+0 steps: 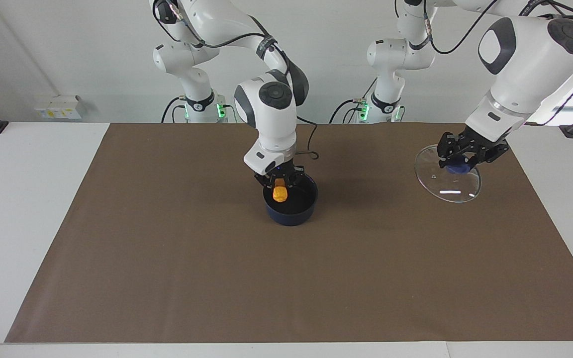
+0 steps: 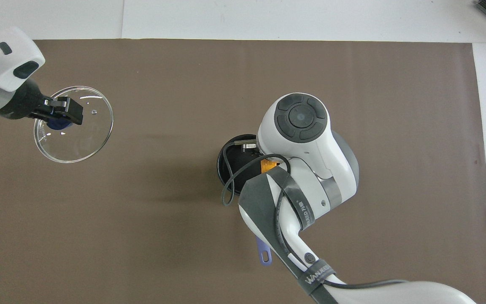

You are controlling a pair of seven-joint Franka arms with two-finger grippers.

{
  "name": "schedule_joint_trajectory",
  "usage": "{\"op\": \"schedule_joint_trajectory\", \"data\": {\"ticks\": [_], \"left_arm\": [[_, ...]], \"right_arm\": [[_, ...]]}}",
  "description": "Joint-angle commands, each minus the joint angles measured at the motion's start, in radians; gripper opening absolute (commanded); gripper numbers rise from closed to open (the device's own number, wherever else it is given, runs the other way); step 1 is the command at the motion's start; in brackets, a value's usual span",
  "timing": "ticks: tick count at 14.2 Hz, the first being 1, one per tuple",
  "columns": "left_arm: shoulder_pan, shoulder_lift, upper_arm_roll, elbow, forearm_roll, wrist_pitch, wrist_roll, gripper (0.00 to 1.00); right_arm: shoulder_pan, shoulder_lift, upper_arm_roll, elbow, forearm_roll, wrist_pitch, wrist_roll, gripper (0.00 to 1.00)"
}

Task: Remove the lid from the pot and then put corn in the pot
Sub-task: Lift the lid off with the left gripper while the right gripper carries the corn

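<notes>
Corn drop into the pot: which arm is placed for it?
Right. Its end effector holds the corn directly over the open pot. The left end effector is busy holding the lid by its knob, over the mat toward its own end.

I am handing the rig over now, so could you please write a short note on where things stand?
Left gripper: shut on the lid by its knob, held tilted over the mat toward the left arm's end of the table.
Right gripper: shut on the corn, low over the open pot.
Done: lid off.
Right: release the corn into the pot.
</notes>
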Motion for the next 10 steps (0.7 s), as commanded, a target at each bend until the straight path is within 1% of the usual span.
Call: {"op": "schedule_joint_trajectory", "data": {"ticks": [1,3,5,8,10], "left_arm": [[0.046,-0.084,-0.005,-0.119,-0.013,0.034,0.059,0.0],[0.072,-0.116,-0.005,-0.199,-0.014,0.083,0.099,0.0],[0.095,-0.132,-0.005,-0.267,-0.014,0.131,0.117,0.0],[0.101,-0.163,-0.005,-0.371,-0.014,0.206,0.12,0.0],[0.106,-0.189,-0.005,-0.448,-0.014,0.263,0.12,0.0]], "right_arm": [[-0.003,0.04,0.009,0.041,-0.002,0.028,-0.028,0.0],[-0.003,0.046,0.009,0.033,0.0,0.041,-0.051,0.0],[-0.001,0.046,0.01,0.023,0.009,0.052,-0.054,0.0],[0.005,0.046,0.012,-0.03,0.008,0.095,-0.063,0.0],[0.005,0.055,0.013,-0.028,0.006,0.106,-0.077,0.0]]}}
